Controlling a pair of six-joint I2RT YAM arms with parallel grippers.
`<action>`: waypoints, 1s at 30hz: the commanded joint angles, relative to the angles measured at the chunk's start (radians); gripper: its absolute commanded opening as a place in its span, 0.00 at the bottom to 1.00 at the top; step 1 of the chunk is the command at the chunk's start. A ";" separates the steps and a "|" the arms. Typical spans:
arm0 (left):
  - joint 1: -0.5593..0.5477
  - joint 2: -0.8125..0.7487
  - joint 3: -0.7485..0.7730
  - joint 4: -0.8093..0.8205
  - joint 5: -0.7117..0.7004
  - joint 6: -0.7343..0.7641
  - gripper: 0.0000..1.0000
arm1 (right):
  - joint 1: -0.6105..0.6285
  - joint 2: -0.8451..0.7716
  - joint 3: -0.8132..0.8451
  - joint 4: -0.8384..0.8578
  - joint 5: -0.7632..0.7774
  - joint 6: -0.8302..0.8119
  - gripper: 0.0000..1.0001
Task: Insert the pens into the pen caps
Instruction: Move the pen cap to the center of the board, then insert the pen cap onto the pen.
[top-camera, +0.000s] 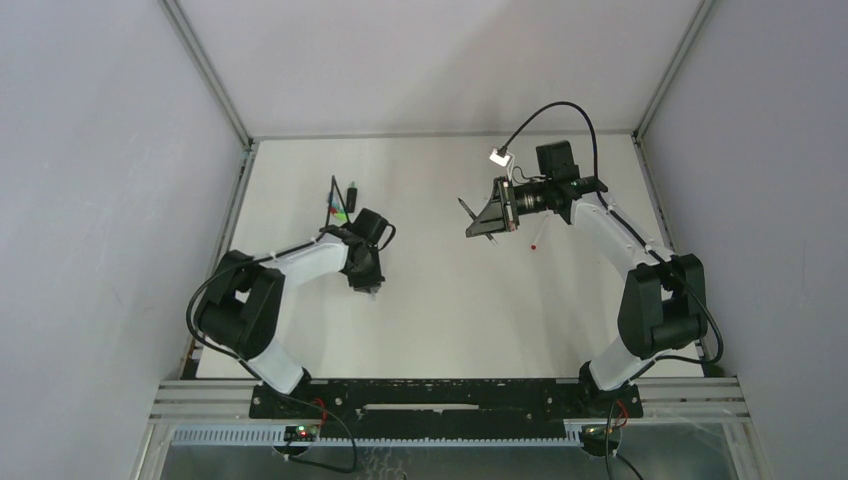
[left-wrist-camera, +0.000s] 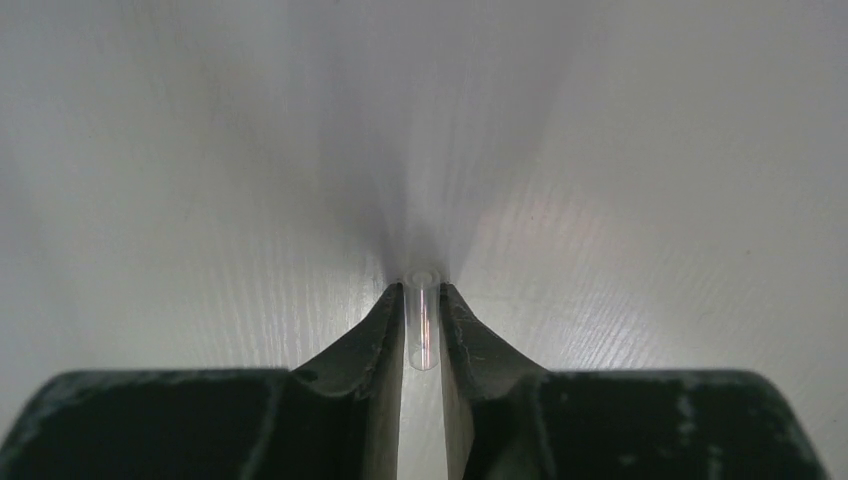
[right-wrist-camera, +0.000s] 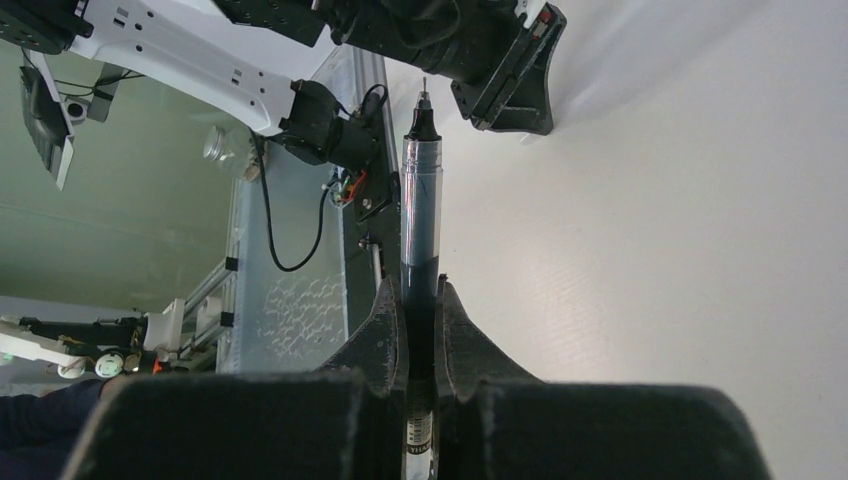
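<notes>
My left gripper (left-wrist-camera: 423, 300) points straight down at the white table (top-camera: 440, 300). It is opening around a short clear tube (left-wrist-camera: 423, 325) that stands on end on the table; whether this is a cap or a pen barrel I cannot tell. In the top view the left gripper (top-camera: 370, 288) sits left of the middle. My right gripper (right-wrist-camera: 421, 290) is shut on a thin dark pen (right-wrist-camera: 420, 200), whose fine tip points away toward the left arm. It hovers at the back, right of centre (top-camera: 478, 222). More pens and coloured caps (top-camera: 340, 205) lie at the back left.
A thin pen with a red end (top-camera: 539, 237) lies on the table just right of the right gripper. Grey walls close the table in on the left, back and right. The arm bases and a black rail (top-camera: 440, 400) run along the near edge.
</notes>
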 joint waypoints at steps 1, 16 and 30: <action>-0.010 -0.016 -0.025 -0.002 -0.051 -0.040 0.26 | 0.007 -0.040 0.000 -0.004 0.003 -0.027 0.00; -0.032 0.063 0.011 -0.049 -0.028 -0.031 0.23 | 0.005 -0.045 0.000 -0.010 -0.001 -0.032 0.00; -0.032 -0.215 -0.073 0.248 0.140 -0.062 0.00 | 0.062 -0.060 0.000 -0.119 0.060 -0.182 0.00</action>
